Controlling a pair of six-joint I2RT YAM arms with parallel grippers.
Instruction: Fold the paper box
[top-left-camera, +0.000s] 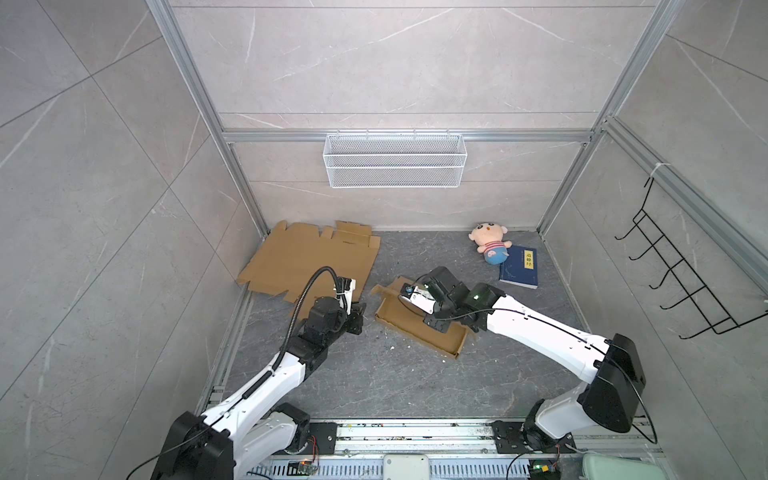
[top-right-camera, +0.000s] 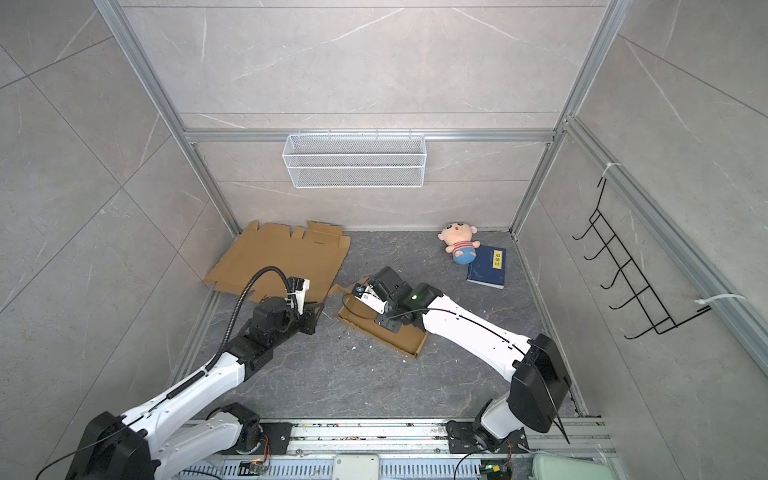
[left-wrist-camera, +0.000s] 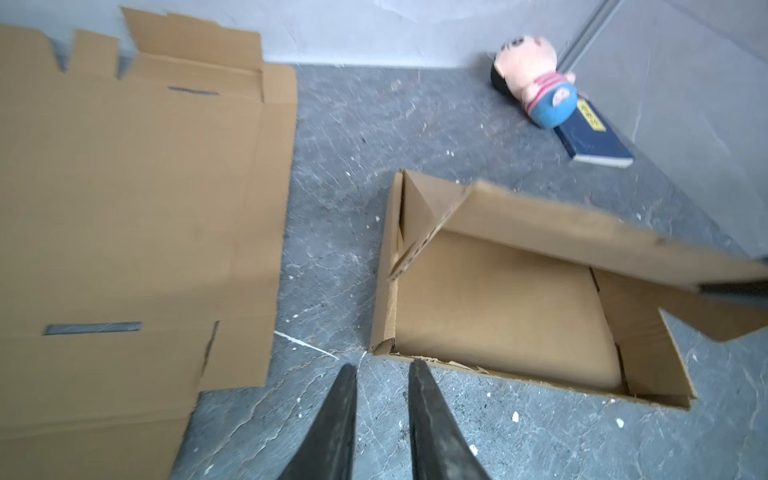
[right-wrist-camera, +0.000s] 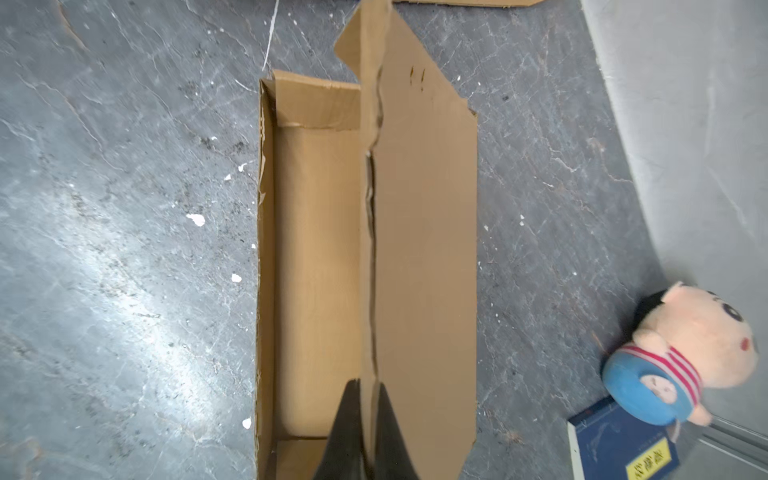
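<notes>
Shallow brown cardboard paper box (top-left-camera: 409, 328) sits mid-floor, a bit right of centre, long axis running far-left to near-right.

Progress, judged from the pics, is approx halfway:
- **Done:** base is flat. The long near wall & both short end walls are up, so the tray shape is formed.
- **Left to do:** the long brown cardboard lid flap (right-wrist-camera: 424, 249) on the far side isn't down yet. It stands raised & tilted over the tray, w/ the small tab at its far-left end hanging loose. Prob. needs folding over the tray & tucking in.

Right gripper (right-wrist-camera: 365, 384) has its fingers pinched tight on the lid flap's free edge, towards the near-right end, holding it up.

Left gripper (left-wrist-camera: 382, 365) shows a narrow gap btwn the fingers & nothing in it. It hovers just short of the box's left corner, not touching.

Further out:
- A big flat brown cardboard sheet (top-left-camera: 307, 262) lies far-left, unfolded & apart from the box.
- Far-right, a pink-faced plush doll (top-left-camera: 490, 243) leans on a dark blue hardback book (top-left-camera: 519, 268).
- An empty white wire-mesh basket (top-left-camera: 395, 160) hangs on the far wall.
- A black wire hook rack (top-left-camera: 681, 274) hangs on the right wall.
- White flecks are scattered on the grey stone-look floor (top-left-camera: 395, 382).
</notes>
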